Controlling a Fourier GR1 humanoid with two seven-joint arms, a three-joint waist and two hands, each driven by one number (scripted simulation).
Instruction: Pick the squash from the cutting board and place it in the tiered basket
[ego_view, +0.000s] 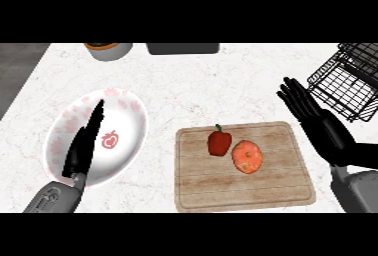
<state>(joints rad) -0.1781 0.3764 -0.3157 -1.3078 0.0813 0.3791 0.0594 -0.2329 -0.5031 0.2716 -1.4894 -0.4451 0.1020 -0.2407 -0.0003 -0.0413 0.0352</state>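
- The right hand (317, 125) is held wide and empty, seemingly readied for reaching.
- The squash (247, 156) is found to its left, on the board (288, 190).
- The basket (347, 80) is set just beyond its fingertips.

Marble counter (207, 85), patterned plate (130, 116) left, cutting board (244, 192) centre, wire basket (345, 86) far right

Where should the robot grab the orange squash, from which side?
Probably around its round middle, from the right: the squash lies flat on the cutting board, a red pepper crowds its left side, and the open right hand is nearest.
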